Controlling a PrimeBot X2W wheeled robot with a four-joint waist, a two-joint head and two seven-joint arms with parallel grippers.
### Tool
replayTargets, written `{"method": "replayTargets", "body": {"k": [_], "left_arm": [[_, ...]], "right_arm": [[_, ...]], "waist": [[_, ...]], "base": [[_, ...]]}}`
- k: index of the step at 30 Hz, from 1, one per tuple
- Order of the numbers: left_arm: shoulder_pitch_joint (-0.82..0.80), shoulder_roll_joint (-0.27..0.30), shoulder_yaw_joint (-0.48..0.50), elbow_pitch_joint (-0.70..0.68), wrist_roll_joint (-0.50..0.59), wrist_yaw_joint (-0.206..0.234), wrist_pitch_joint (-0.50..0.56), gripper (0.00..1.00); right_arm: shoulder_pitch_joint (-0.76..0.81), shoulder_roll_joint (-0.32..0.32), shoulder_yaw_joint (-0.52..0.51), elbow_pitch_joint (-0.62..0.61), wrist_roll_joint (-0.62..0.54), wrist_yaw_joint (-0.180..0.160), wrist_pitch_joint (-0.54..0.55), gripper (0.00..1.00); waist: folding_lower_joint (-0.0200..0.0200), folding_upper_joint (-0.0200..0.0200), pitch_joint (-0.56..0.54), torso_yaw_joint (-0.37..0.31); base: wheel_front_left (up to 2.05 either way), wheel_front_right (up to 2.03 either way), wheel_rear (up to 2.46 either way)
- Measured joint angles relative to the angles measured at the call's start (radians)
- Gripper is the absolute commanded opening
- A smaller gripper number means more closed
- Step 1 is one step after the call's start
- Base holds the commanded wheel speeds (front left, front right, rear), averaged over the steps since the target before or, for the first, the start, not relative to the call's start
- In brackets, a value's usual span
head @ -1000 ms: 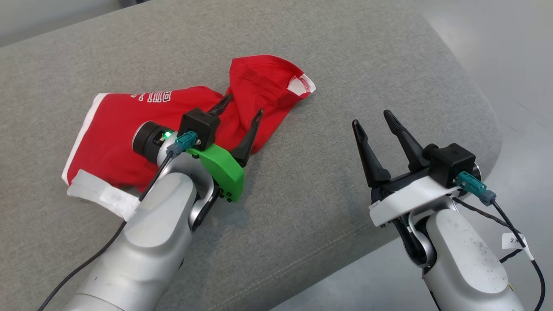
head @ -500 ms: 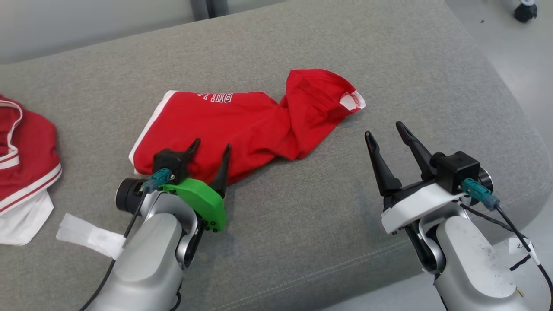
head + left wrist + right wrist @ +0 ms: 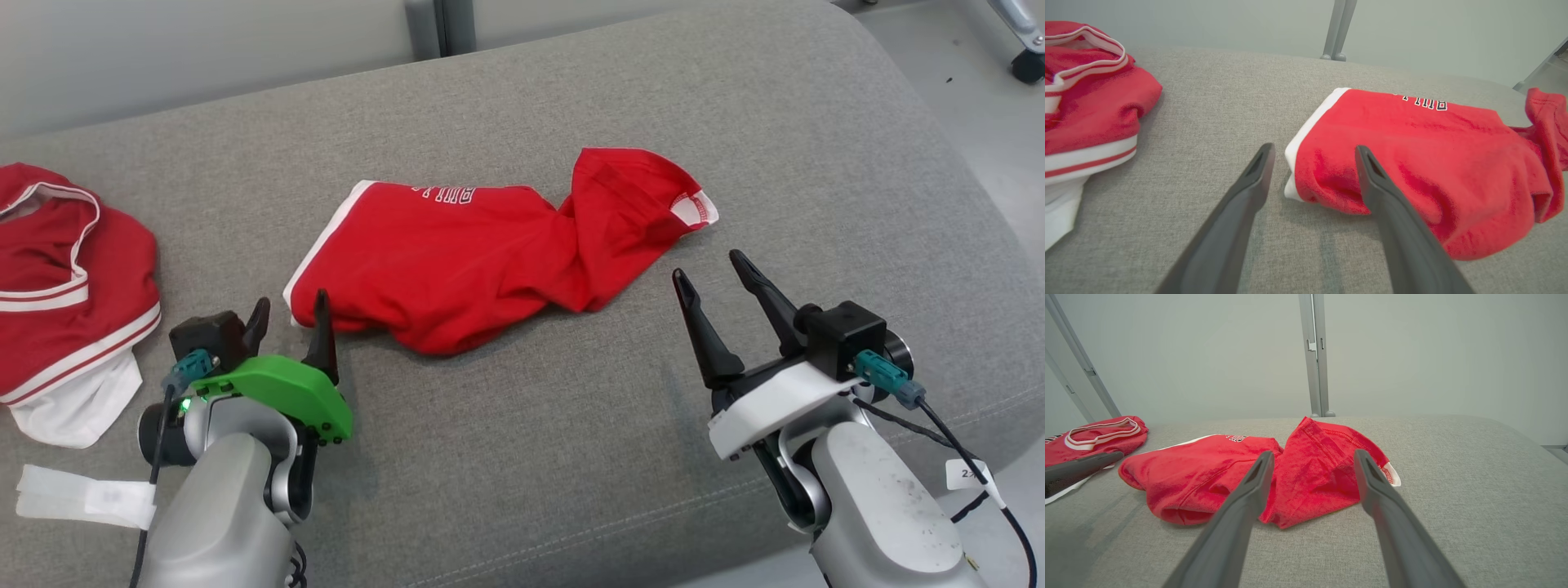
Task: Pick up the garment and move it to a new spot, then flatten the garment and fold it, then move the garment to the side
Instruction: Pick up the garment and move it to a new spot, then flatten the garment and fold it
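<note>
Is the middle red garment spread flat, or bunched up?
Bunched up: the red garment lies wrinkled on the grey cushion, twisted near its right end.

The left gripper (image 3: 291,300) has drawn back off the red garment (image 3: 457,261), where its fingers hung over the fabric a second ago, and now sits just beside the white-trimmed corner nearest the robot. The head camera has swung meanwhile, bringing a second red garment (image 3: 57,278) into sight at the left
</note>
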Motion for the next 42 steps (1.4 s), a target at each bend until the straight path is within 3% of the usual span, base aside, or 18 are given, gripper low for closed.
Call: {"method": "replayTargets", "body": {"k": [19, 20, 23, 32, 42], "left_arm": [[0.021, 0.002, 0.051, 0.091, -0.032, -0.011, 0.000, 1.00], [0.015, 0.002, 0.051, 0.091, -0.032, -0.015, 0.000, 0.87], [-0.003, 0.002, 0.050, 0.089, -0.027, -0.028, 0.000, 0.00], [-0.032, 0.004, 0.052, 0.059, 0.015, -0.045, 0.000, 0.00], [-0.287, 0.071, 0.000, -0.052, 0.190, -0.045, 0.000, 0.00]], "right_arm": [[-0.004, 0.004, -0.012, -0.002, 0.000, 0.010, 0.000, 1.00], [-0.005, 0.004, -0.017, -0.002, 0.000, 0.010, 0.000, 1.00], [-0.008, 0.004, -0.025, -0.002, 0.000, 0.010, 0.000, 1.00], [-0.008, 0.006, -0.046, -0.003, -0.001, 0.016, 0.000, 1.00], [-0.026, 0.008, -0.030, -0.001, -0.008, 0.017, 0.000, 1.00]], "waist": [[0.0000, 0.0000, 0.045, -0.057], [0.0000, 0.0000, 0.047, -0.059], [0.0000, 0.0000, 0.051, -0.062], [0.0000, 0.0000, 0.052, -0.059], [0.0000, 0.0000, 0.041, -0.049]], "base": [[0.00, 0.00, 0.00], [0.00, 0.00, 0.00], [0.00, 0.00, 0.00], [0.00, 0.00, 0.00], [0.00, 0.00, 0.00]]}}
